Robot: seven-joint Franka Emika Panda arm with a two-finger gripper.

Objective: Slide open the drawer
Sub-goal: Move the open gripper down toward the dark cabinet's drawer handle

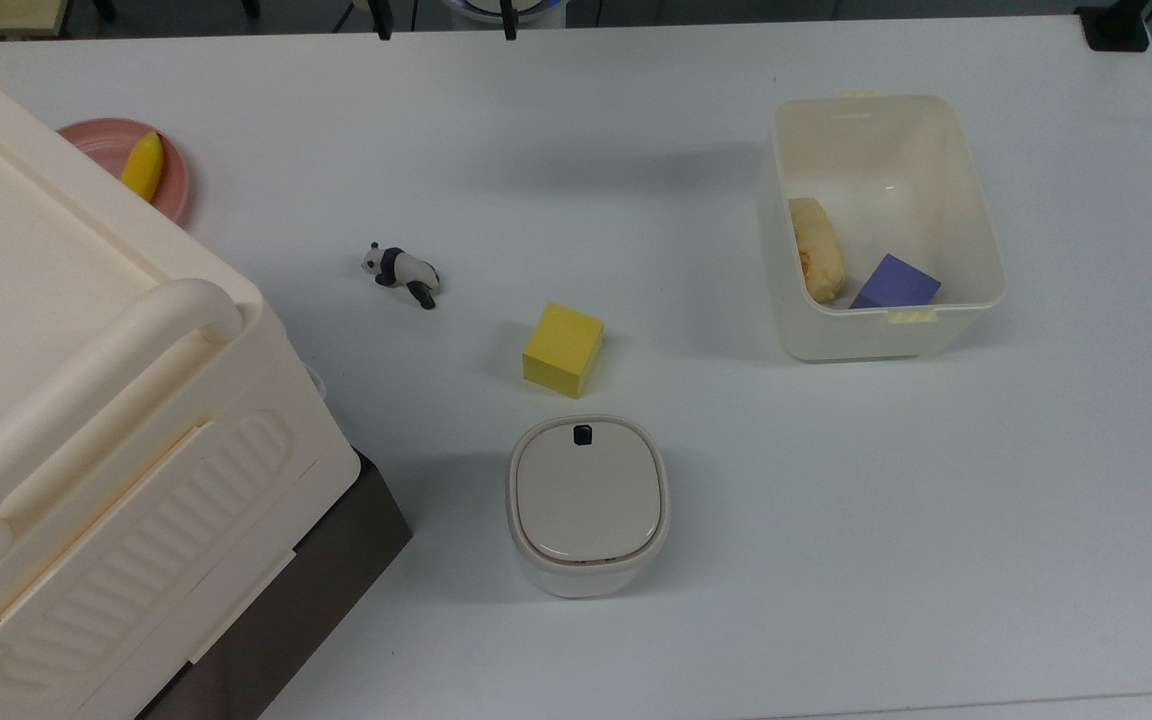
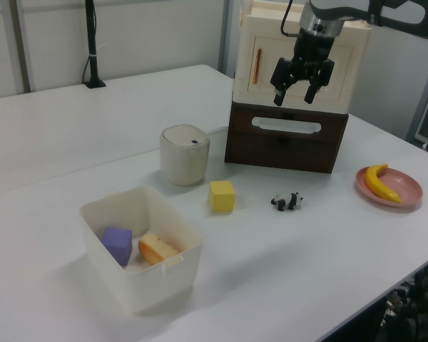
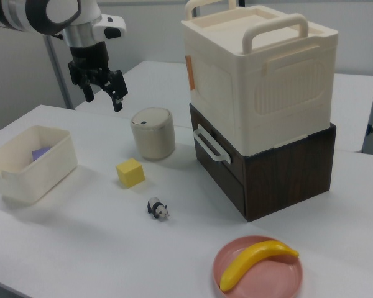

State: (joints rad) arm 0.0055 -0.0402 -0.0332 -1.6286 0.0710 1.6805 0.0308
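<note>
Approach step is running: black two-finger gripper (image 2: 302, 91) is hanging spread and empty, well above the table. Dark-brown wooden drawer (image 2: 285, 139) is sitting closed beneath the cream ribbed plastic cabinet (image 3: 261, 81). Next move is calling for descent to its white loop handle (image 2: 286, 125).

Banana (image 3: 256, 262) on plate (image 3: 280, 279)

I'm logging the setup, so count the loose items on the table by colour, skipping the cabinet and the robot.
Yellow: 2, the banana and the yellow cube.
Purple: 1, the block in the open tub.
Pink: 1, the plate.
Cream or white: 2, the lidded canister and the open tub.
Black and white: 1, the panda figure.
Tan: 1, the bread-like piece.
Total: 8.
</note>
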